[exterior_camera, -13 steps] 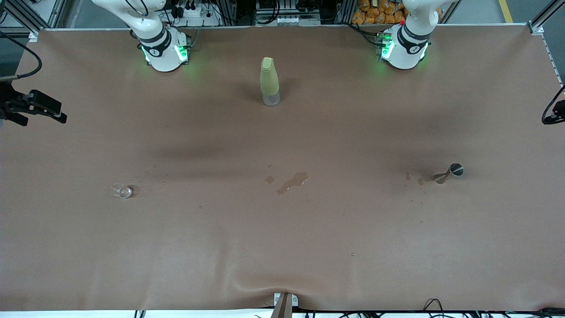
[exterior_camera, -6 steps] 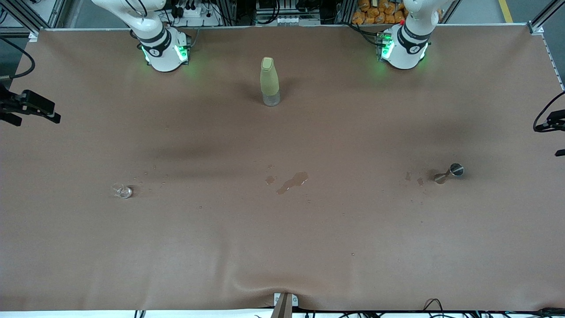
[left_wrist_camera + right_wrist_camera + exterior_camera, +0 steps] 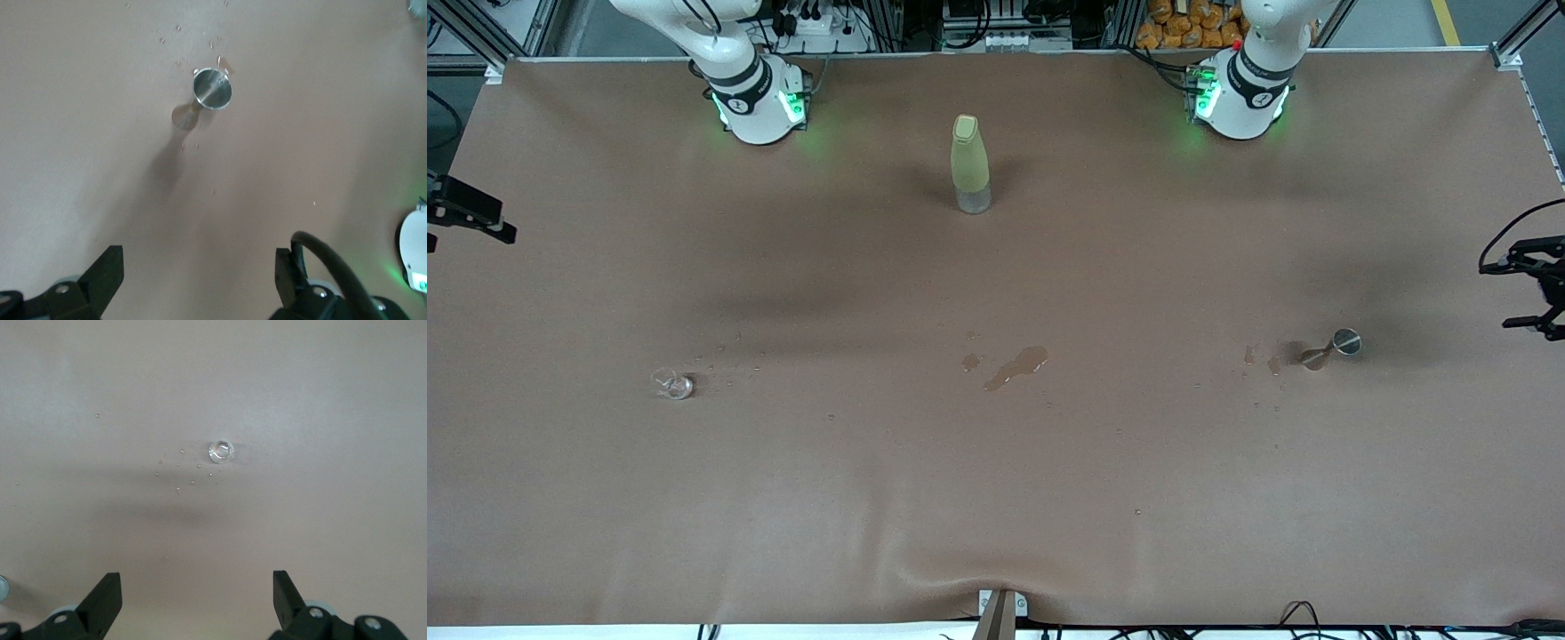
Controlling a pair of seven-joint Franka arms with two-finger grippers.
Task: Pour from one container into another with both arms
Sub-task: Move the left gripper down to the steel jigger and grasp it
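Both grippers hang wide open and empty, half cut off at the table's (image 3: 996, 498) ends: left gripper (image 3: 199, 280) on the metal cup's side, right gripper (image 3: 197, 600) on the glass's side.

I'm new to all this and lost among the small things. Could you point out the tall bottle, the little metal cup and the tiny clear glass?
tall bottle (image 3: 969, 160), front view, on its yellow-green body.
little metal cup (image 3: 212, 89), left wrist view, on its open bowl.
tiny clear glass (image 3: 221, 451), right wrist view, on its rim.
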